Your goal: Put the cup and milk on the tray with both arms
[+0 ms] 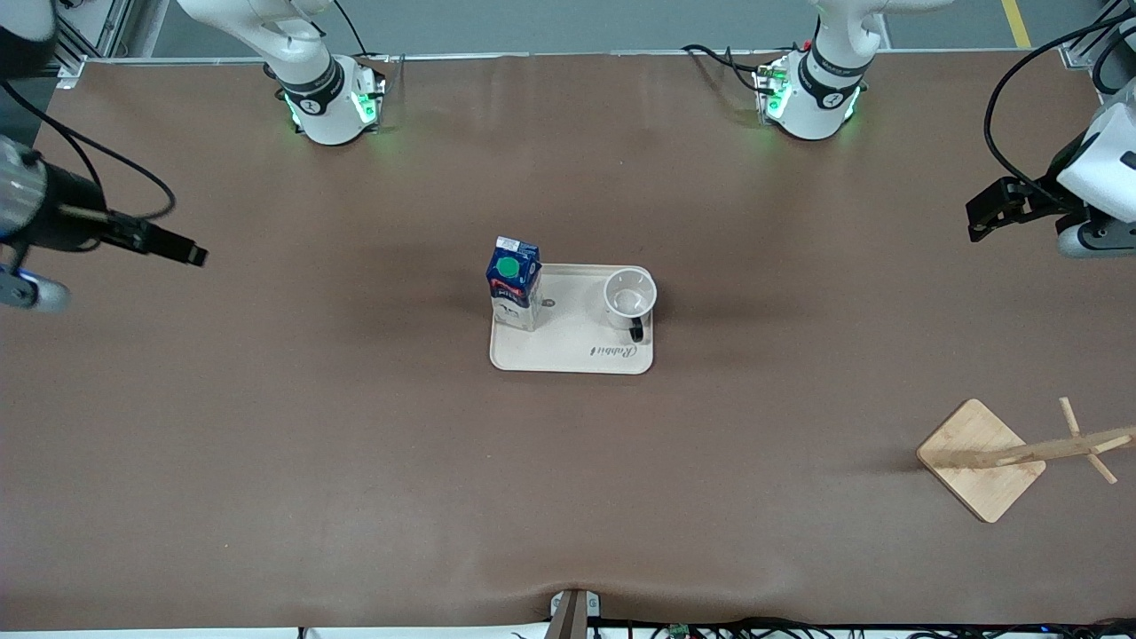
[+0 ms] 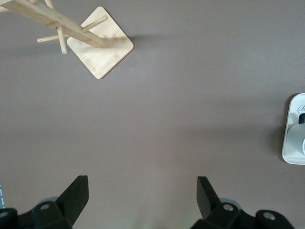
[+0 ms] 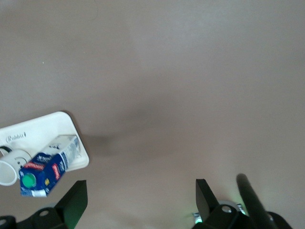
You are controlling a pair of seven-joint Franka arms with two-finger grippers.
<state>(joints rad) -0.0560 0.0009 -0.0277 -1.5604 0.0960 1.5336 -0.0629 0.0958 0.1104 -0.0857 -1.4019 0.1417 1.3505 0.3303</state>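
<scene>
The cream tray (image 1: 572, 353) lies at the table's middle. The blue milk carton (image 1: 513, 282) stands upright on its end toward the right arm. The white cup (image 1: 630, 297) stands upright on its end toward the left arm, black handle toward the front camera. My left gripper (image 1: 976, 222) is up over the left arm's end of the table, open and empty (image 2: 142, 193). My right gripper (image 1: 197, 256) is up over the right arm's end, open and empty (image 3: 141, 195). The right wrist view shows the tray (image 3: 47, 126), the milk (image 3: 45, 171) and the cup (image 3: 8, 169). The left wrist view shows the tray's edge (image 2: 290, 143).
A wooden mug stand (image 1: 985, 457) with a square base sits near the left arm's end, nearer to the front camera than the tray; it also shows in the left wrist view (image 2: 100, 55). The arm bases (image 1: 333, 106) stand along the table's back edge.
</scene>
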